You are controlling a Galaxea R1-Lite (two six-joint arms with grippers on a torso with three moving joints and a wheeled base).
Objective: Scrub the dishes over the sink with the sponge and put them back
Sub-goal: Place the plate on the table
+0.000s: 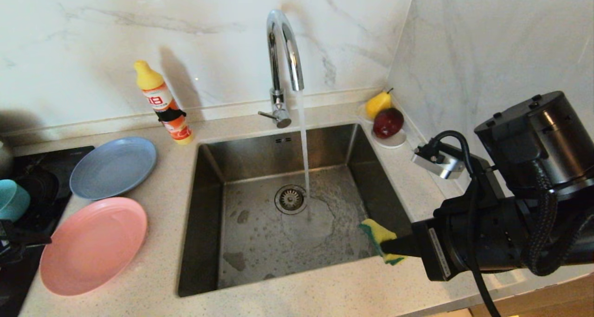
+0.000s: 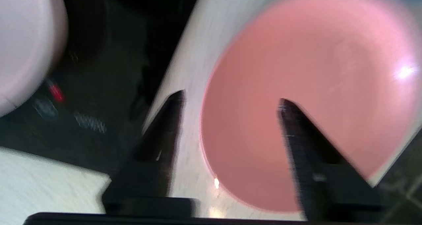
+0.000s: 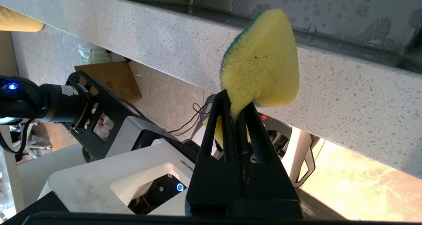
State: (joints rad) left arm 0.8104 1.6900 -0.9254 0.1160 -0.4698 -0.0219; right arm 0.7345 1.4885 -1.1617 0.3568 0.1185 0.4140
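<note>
Sponge: yellow with a green side, over the sink's near right corner, tail pinched, body pointing at the basin.
Right claw: clenched on sponge.
Left claw: fingers spread, holding nothing, above the pink plate's edge.
Tabletop: pale speckled stone; marble walls.
Tap: running.
Blue plate: behind pink plate, left of sink.
Teal bowl: on hob, far left.
Bottle: label unreadable.
</note>
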